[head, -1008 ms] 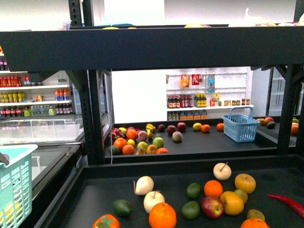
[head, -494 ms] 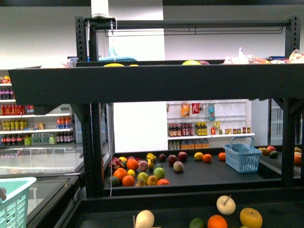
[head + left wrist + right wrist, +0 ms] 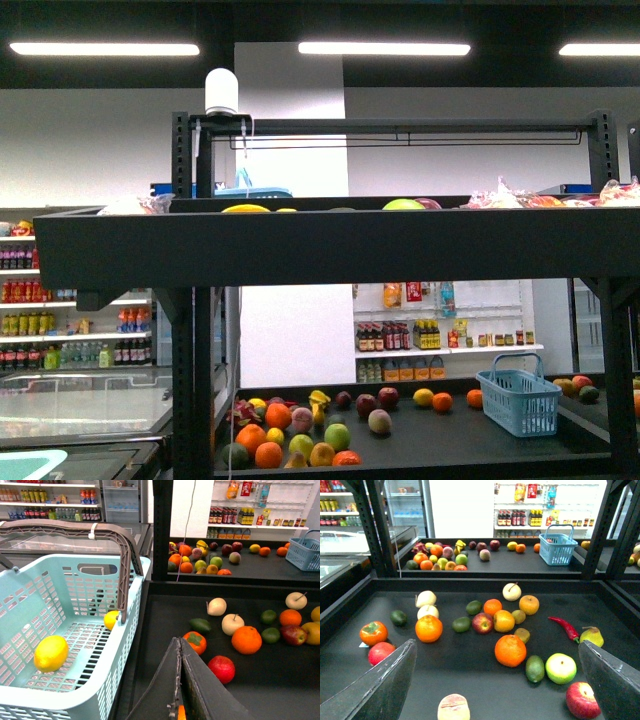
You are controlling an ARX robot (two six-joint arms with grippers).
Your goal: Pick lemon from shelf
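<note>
Two bright yellow lemons lie in the teal basket [image 3: 75, 587] in the left wrist view, a larger lemon [image 3: 51, 653] on its floor and a smaller one [image 3: 112, 620] behind the handle. The black shelf [image 3: 300, 245] fills the front view, with a yellow fruit [image 3: 246, 209] just showing over its upper tier's rim. I cannot tell whether that fruit is a lemon. My left gripper [image 3: 178, 641] is shut and empty above the lower tray [image 3: 165, 630], beside the basket. My right gripper [image 3: 497, 644] is wide open and empty over the same tray [image 3: 485, 584]. Neither gripper shows in the front view.
The lower tray holds oranges [image 3: 510, 650], cream apples [image 3: 427, 611], a red apple [image 3: 582, 700], limes [image 3: 535, 668], a red chilli [image 3: 565, 627] and a persimmon [image 3: 373, 632]. A farther rack carries more fruit [image 3: 300, 440] and a blue basket [image 3: 518, 400]. White wall shelves hold bottles [image 3: 60, 320].
The front view has risen. The lower tray of fruit and most of the teal basket have dropped out of sight, and the ceiling lights have come into view.
</note>
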